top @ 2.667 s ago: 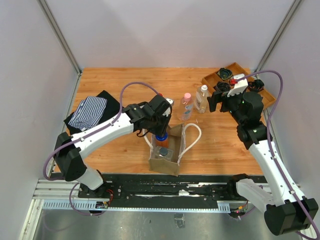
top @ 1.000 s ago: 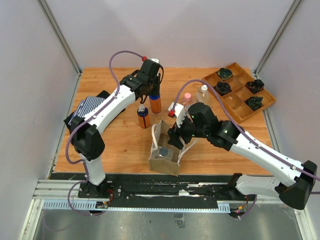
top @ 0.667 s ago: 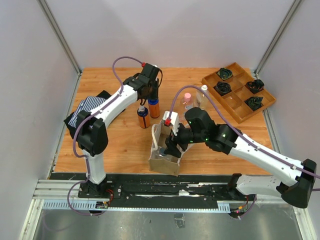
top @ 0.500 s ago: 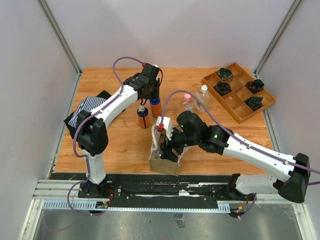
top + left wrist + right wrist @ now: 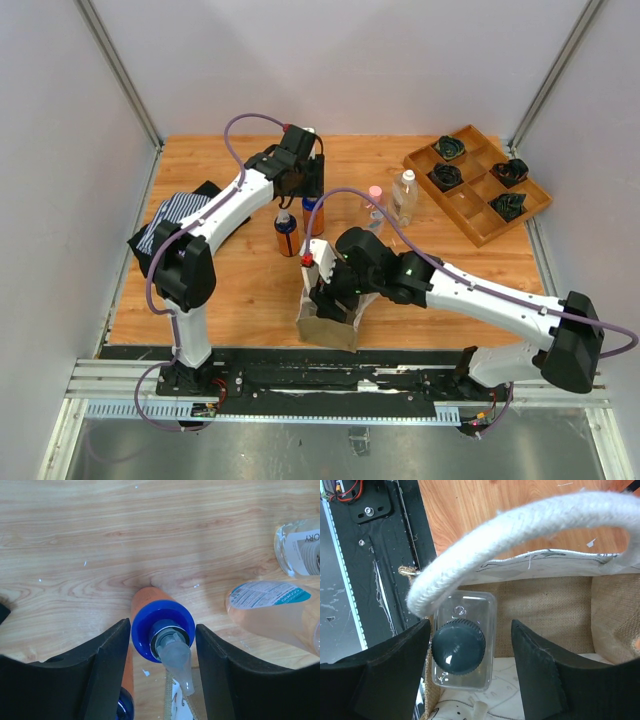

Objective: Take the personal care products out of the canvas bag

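Progress looks well along: four bottles stand on the table [image 5: 220,290] outside the canvas bag [image 5: 325,325], two orange bottles [image 5: 287,236] and two clear bottles [image 5: 404,196]; your left gripper [image 5: 161,629] straddles one blue cap [image 5: 147,640], fingers parted, seemingly just clear of it; your right gripper [image 5: 470,625], wide open and empty, flanks the dark-capped bottle [image 5: 458,647] left inside the bag.

Tabletop [image 5: 220,290]: smooth wood grain, low sheen. Canvas bag [image 5: 555,610]: coarse matt woven cloth; handle [image 5: 520,525]: white braided cord. Bagged bottle [image 5: 462,640]: clear glossy plastic, ribbed dark cap. Orange-brown bottle [image 5: 150,600]: glossy blue plastic cap.
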You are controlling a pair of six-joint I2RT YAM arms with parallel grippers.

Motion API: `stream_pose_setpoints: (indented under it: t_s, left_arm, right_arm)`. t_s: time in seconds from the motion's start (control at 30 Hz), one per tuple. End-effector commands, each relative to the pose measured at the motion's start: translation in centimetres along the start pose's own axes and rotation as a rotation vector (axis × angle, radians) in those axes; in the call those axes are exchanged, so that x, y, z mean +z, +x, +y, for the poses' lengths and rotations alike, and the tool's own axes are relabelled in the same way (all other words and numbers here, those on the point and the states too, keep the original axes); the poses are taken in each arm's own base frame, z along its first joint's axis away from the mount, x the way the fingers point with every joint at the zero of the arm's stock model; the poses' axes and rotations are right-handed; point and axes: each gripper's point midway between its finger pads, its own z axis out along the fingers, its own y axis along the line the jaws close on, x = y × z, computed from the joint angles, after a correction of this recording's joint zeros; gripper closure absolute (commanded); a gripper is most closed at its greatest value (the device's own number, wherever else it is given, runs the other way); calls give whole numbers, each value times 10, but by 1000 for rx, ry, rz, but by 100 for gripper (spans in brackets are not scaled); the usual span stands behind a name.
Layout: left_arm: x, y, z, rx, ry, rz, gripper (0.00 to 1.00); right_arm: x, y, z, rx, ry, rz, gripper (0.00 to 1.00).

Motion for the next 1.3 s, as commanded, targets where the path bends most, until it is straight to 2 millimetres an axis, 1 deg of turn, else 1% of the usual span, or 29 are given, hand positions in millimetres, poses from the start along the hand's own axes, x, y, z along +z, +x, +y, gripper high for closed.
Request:
stream_pose_setpoints:
  t_s: [0.0, 0.17, 0.27, 0.47, 0.5, 0.53, 0.57, 0.63, 0.67, 0.7, 0.73, 0.83, 0.93, 1.03, 1.17, 1.27]
  left_arm:
    - [-13, -18, -3, -18, 35, -56, 39]
    - [-19, -21, -3, -17, 40, -67, 37]
    - [-26, -26, -3, -16, 39, -86, 36]
    - [-55, -45, -5, -27, 61, -158, 35]
    - [-59, -48, -6, -28, 66, -168, 34]
    - [-63, -50, -7, -30, 72, -175, 34]
    - [-67, -52, -7, -30, 77, -181, 34]
    - [-73, -55, -9, -33, 88, -190, 34]
    - [-75, -55, -9, -33, 91, -192, 34]
    - [-79, -57, -10, -34, 96, -197, 34]
    - [-81, -58, -10, -35, 98, -201, 34]
    - [-89, -60, -10, -38, 106, -214, 33]
    - [-96, -62, -12, -39, 120, -222, 33]
    - [-100, -61, -12, -35, 126, -220, 33]
    - [-105, -59, -10, -33, 124, -220, 33]
    - [-107, -58, -10, -32, 128, -219, 33]
  right_arm:
    - [10, 2, -4, -17, 30, 10, 36]
    - [14, 1, -6, -16, 35, 12, 45]
    - [17, 3, -8, -20, 42, 22, 46]
    - [20, 17, -10, -20, 46, 67, 46]
    - [21, 19, -11, -19, 51, 77, 47]
    - [21, 22, -12, -20, 54, 86, 50]
    - [20, 24, -12, -22, 54, 95, 54]
    - [18, 26, -12, -23, 61, 104, 67]
    - [16, 26, -12, -24, 64, 103, 76]
    - [12, 23, -12, -27, 69, 94, 83]
    - [8, 18, -12, -30, 73, 79, 88]
    - [-10, -3, -12, -45, 93, 16, 98]
    - [-32, -28, -8, -61, 95, -63, 99]
    - [-52, -48, -6, -80, 108, -127, 99]
    - [-75, -67, -8, -102, 149, -193, 99]
    - [-83, -76, -10, -111, 168, -218, 99]
